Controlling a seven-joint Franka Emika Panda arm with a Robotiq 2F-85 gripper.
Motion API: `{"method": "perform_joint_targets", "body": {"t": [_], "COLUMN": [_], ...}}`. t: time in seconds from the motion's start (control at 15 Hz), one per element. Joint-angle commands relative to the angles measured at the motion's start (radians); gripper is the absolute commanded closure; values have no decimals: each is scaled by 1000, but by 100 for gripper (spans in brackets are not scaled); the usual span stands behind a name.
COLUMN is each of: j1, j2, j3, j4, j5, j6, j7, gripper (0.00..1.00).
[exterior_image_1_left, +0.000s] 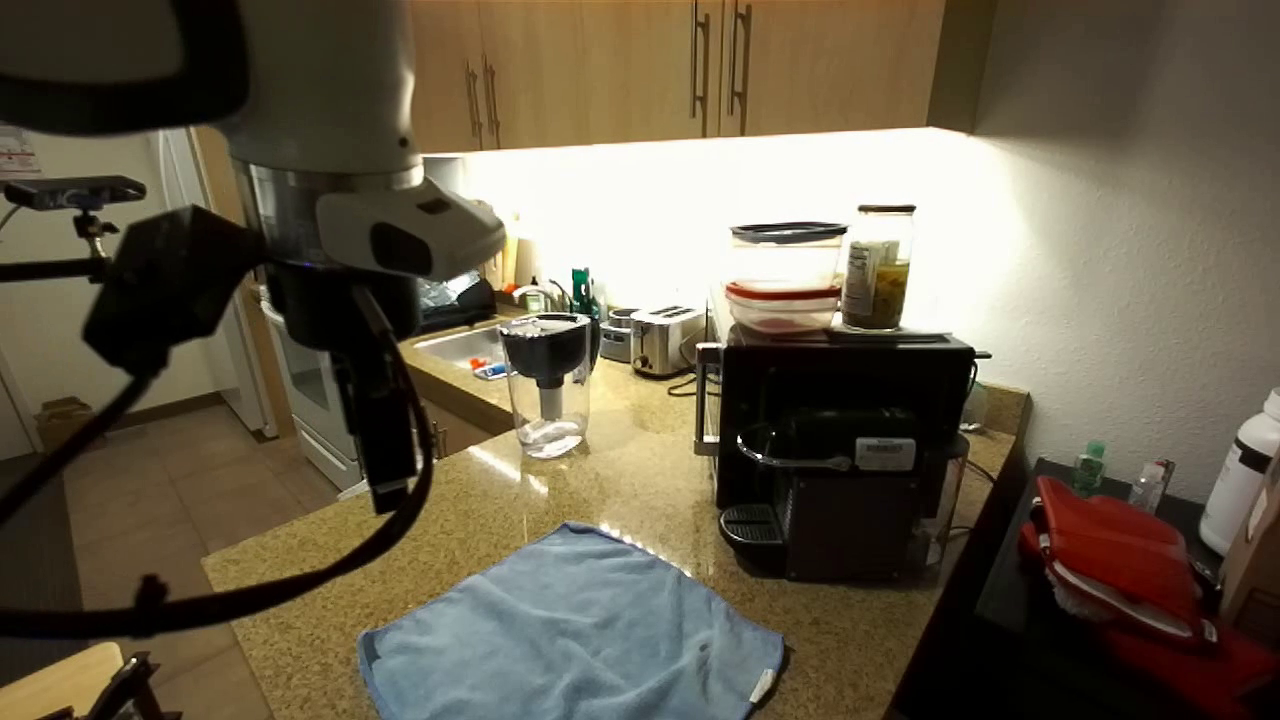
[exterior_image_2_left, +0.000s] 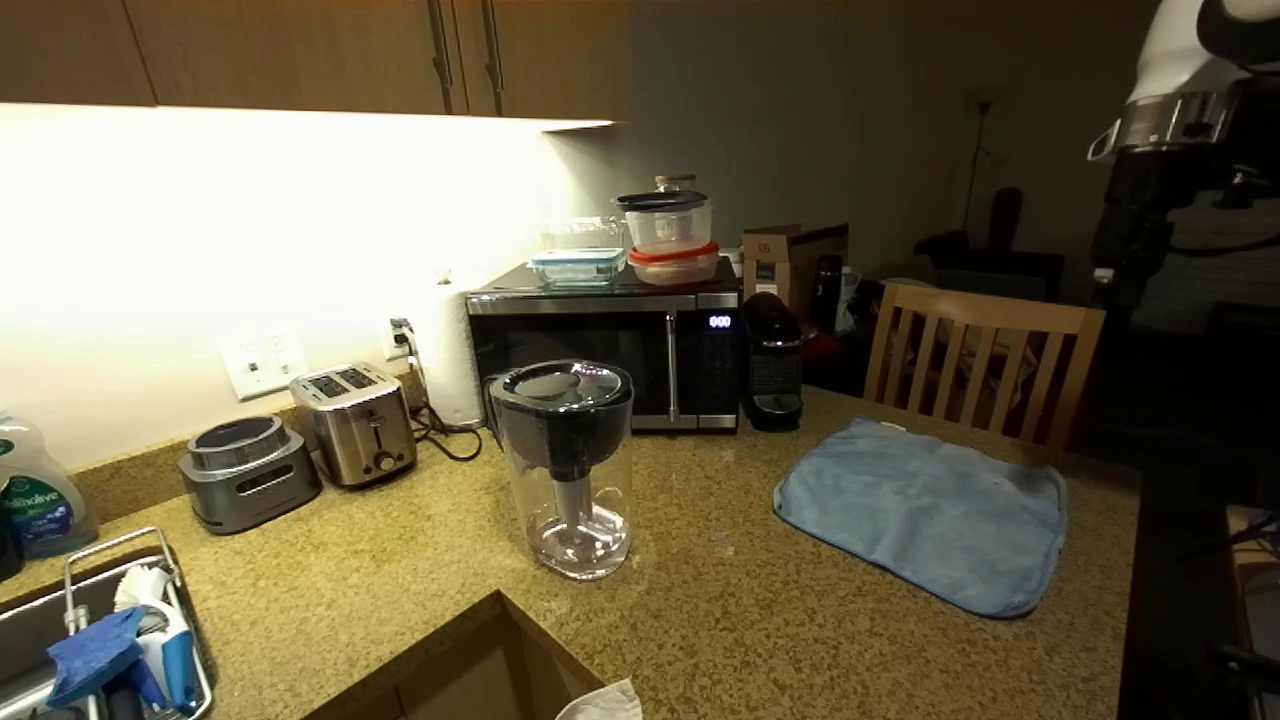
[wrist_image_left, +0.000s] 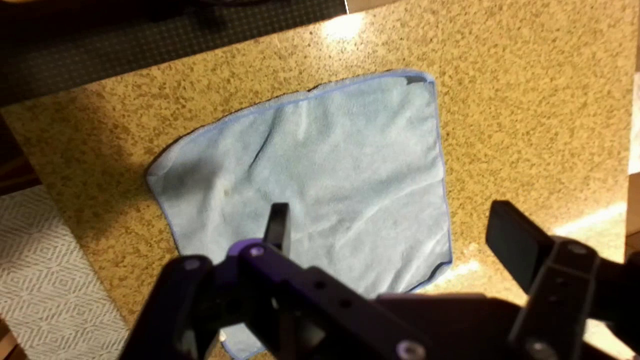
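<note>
Wrist view shows the fingers (wrist_image_left: 515, 242) spread wide apart and gripping nothing, with the blue cloth (wrist_image_left: 340, 170) seen beyond one of them and the speckled surface (wrist_image_left: 540, 100) beyond the other. Both exterior views have the arm (exterior_image_1_left: 310, 90) raised, its fingers well above the cloth and not touching it; whether they hang straight over it I cannot tell. The cloth lies spread on the surface, lightly rippled, with its lower part partly hidden behind the fingers.

My judgement is that this is positioning before any contact. Meeting the cloth would call for lowering, probably with a sideways correction, and a pinch would need a raised fold or rim, since thin fabric lying flat offers little to grip.

As for edges, the cloth's leftmost corner in the wrist view sits near the surface's border, leaving little margin that way. In an exterior view the coffee machine (exterior_image_2_left: 774, 370) stands near another corner, beside the microwave (exterior_image_2_left: 600, 335), while the water pitcher (exterior_image_2_left: 570, 450) stands upright, apart from the cloth. A wooden chair (exterior_image_2_left: 990, 306) shows behind the surface's edge. Room looks most generous directly above the cloth.
</note>
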Motion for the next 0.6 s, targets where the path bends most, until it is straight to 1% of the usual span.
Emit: {"method": "perform_joint_targets", "body": {"t": [0.0,0.2,0.33,0.53], "j1": [-27,-23,-18,-11], "j2": [147,288,387,512], "j3": [37,48,59,82], "j4": [38,88,137,214], "j5": [10,9,11,10], "j6": [129,235,283,309], "j7": [53,92,118,154], "gripper": [0,0,0,0]}}
